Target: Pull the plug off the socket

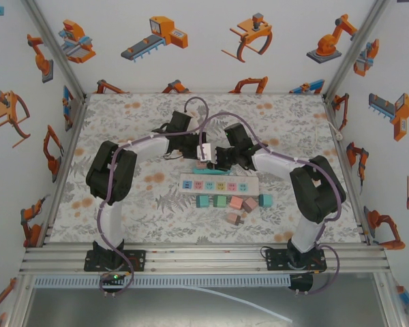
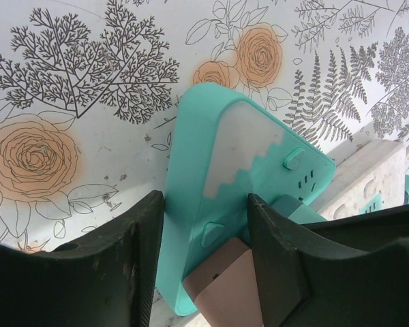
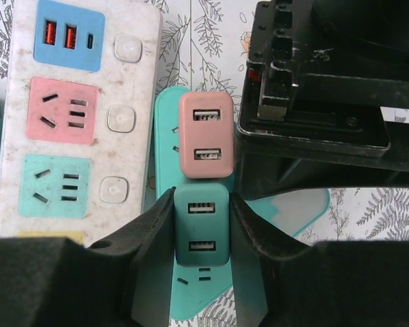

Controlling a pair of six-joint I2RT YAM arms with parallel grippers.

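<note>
The right hand [image 3: 201, 203] is shut tight on the dark green plastic plug [image 3: 201, 235]. Its two black fingers [image 3: 150, 245] press on the plug's left and right sides. The plug is a small smooth box with round corners and two USB slots on top. It sits on the teal plastic socket block [image 3: 165, 129], and it looks like it is not pulled out yet. So the grab is done, and the pull is the part left to do.

Just past it, touching it, stands the pink plastic plug [image 3: 206, 136]. It has the same boxy shape and two slots, and it sits on the same teal block.

The left hand [image 2: 206, 199] is down at the teal block too, with the block's edge and the pink plug between its fingers. One finger touches the teal edge. I cannot tell if this hand is squeezing or just close, because the view is so near. I think its job is to hold the block down while the other hand pulls.

The teal block is flat and shiny, with a cloudy see-through patch [image 2: 249, 146] that has a zigzag edge.

Beside it lies the long white plastic power strip [image 3: 140, 82], a bit dirty, with blue, pink and green squares and round buttons. Everything rests on the white surface [image 2: 109, 157] printed with orange flowers and grey leaves.
</note>
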